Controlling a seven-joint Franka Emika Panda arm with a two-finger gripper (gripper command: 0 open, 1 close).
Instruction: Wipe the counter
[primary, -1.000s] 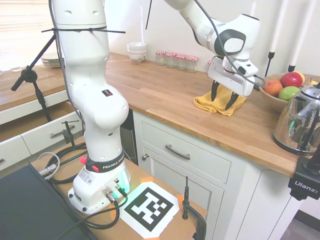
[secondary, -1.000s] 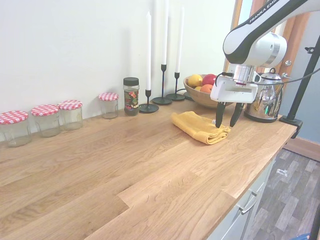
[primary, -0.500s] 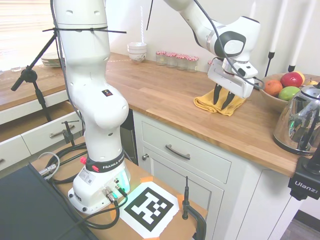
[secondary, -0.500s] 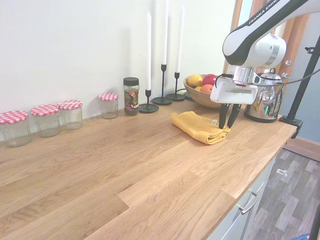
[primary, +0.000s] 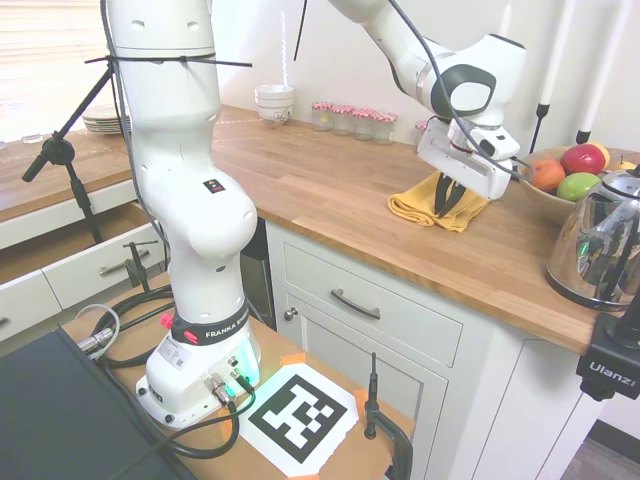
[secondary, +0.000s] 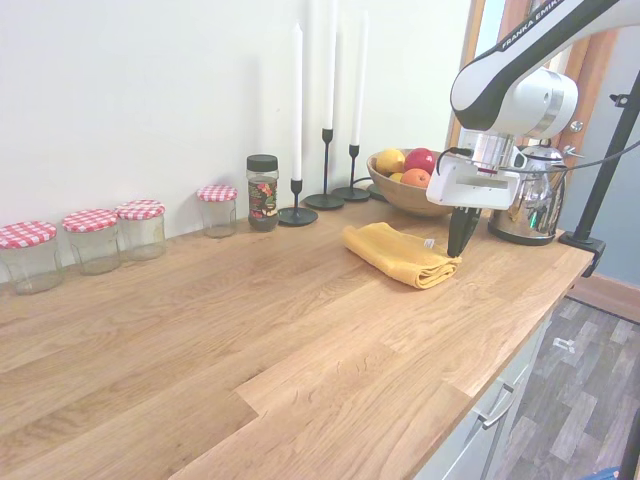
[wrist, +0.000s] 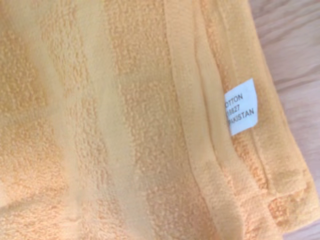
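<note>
Long wooden counter (secondary: 250, 330) carries a folded towel (secondary: 395, 253) around the middle of its depth; gripper (secondary: 461, 243) fingers pinched together on its corner. Grip firmly, then drag flat.

Soft, even daylight fills both wide views, brightest at a window (primary: 45, 50) on one side, shadows on the worktop (secondary: 300, 330) faint, while the wrist view is slightly blurred.
</note>
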